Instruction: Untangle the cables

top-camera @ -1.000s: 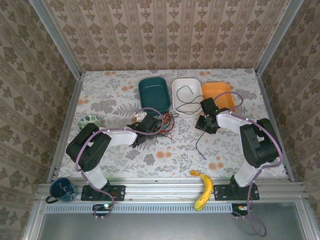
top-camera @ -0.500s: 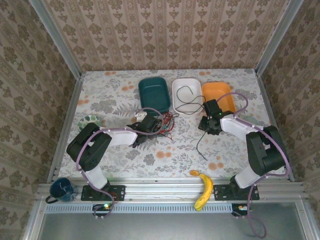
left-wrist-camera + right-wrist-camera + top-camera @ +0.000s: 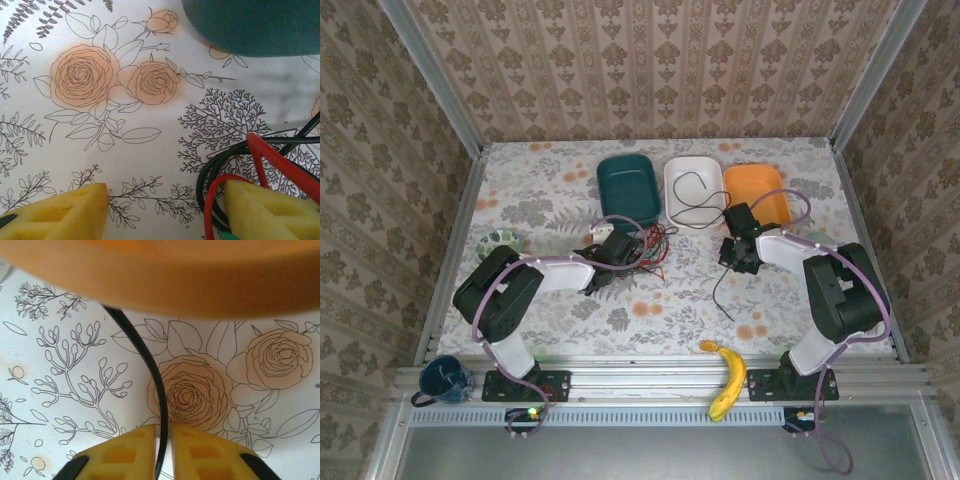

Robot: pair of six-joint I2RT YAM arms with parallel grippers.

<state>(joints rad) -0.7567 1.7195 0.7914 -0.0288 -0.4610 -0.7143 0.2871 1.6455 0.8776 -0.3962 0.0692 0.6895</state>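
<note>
Squarely between the right gripper [image 3: 163,436] tips, the black cable [image 3: 149,364].

The floral table [image 3: 560,190] bears a teal tray [image 3: 628,188], a white tray [image 3: 695,163] and an orange tray [image 3: 755,183] in a far row; nearer lie a red-and-black cable tangle [image 3: 653,245], a black cable [image 3: 720,295] right of it, a patterned plate [image 3: 500,241] left

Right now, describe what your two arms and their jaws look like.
The left arm and right arm match: white link shells between bulky black joints, a lilac cable looping along each. The jaws end in yellow pads with recessed cut-outs.
</note>
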